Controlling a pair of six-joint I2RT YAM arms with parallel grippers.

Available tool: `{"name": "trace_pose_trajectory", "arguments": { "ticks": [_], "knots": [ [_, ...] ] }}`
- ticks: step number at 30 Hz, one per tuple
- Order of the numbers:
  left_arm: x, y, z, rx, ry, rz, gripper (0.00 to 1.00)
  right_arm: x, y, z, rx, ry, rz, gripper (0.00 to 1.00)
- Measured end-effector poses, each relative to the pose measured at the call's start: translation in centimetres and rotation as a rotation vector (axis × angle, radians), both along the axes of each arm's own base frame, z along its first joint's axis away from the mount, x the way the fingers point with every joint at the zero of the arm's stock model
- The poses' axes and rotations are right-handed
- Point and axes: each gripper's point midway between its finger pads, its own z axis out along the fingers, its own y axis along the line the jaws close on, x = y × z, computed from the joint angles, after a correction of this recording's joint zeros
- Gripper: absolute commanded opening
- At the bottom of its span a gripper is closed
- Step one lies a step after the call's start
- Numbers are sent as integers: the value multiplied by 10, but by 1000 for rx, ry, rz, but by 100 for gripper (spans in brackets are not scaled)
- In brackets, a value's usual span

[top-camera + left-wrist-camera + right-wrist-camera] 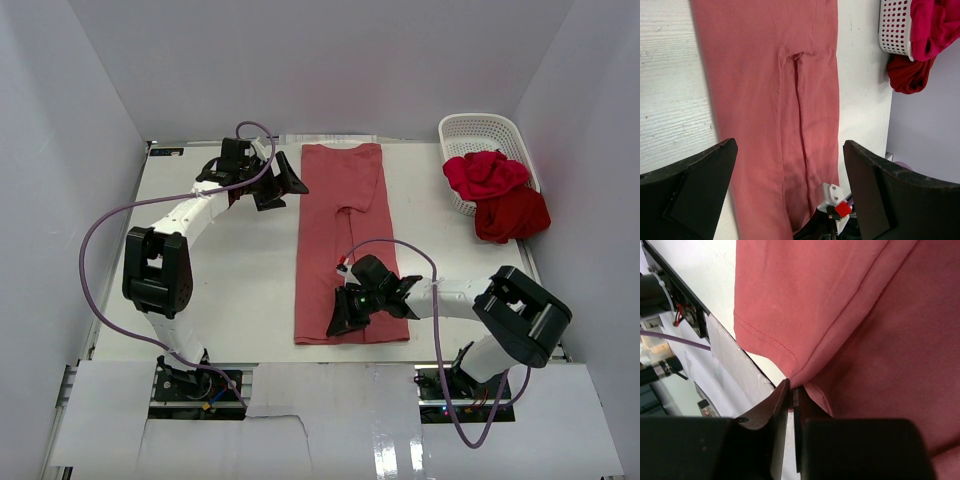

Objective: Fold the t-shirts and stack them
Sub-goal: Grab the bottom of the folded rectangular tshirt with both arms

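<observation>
Right gripper (791, 392) pinches the near hem of the salmon t-shirt (340, 240), whose long axis runs away toward the wide-open left gripper (284, 190).

top view: high above the near edge, taking in the whole surface (240, 285). left wrist view looks down on most of the salmon t-shirt (765, 100); right wrist view hugs its near hem.

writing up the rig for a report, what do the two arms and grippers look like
The left arm and right arm are white with bulky black joint housings. The left gripper and right gripper are black with broad flat fingers. A purple cable loops along each.
</observation>
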Motion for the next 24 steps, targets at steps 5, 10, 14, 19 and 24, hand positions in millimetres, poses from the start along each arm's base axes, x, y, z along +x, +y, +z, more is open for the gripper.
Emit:
{"name": "trace_pose_trajectory", "arguments": {
  "ticks": [5,10,14,19,24],
  "knots": [
    [1,1,0,-1,-1,2,98,1,2,-1,-1,7,-5,8],
    [0,2,1,-4,-1,-1,98,4,4,7,5,-10,-11,8],
    [1,3,1,-6,0,-2,98,7,4,25,30,-46,-20,8],
    [0,3,1,-7,0,-3,98,10,3,36,41,-73,-31,8],
    [0,2,1,-8,0,-5,98,6,-4,38,40,-81,-40,8]
  ]
}}
